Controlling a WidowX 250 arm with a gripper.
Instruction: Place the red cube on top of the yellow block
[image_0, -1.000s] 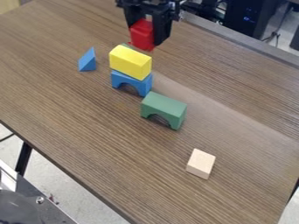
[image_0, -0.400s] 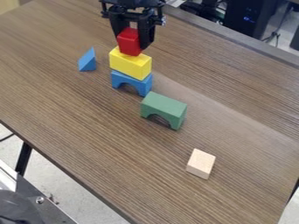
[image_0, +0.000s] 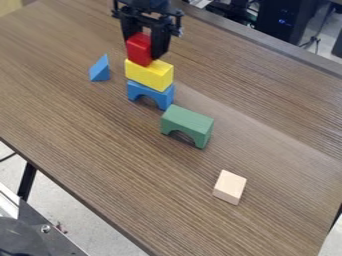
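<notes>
The gripper (image_0: 143, 50) hangs at the top of the table (image_0: 100, 135), its fingers on either side of the cube (image_0: 139, 49), holding it. The red cube is over the left part of the yellow block (image_0: 149, 74); it seems to touch the top, though the angle makes that hard to tell. The yellow block lies on the blue arch (image_0: 150, 94). The triangle (image_0: 100, 69) stands near them, the green arch (image_0: 188, 124) just beside the blue one, the wooden block (image_0: 230, 187) well apart.
</notes>
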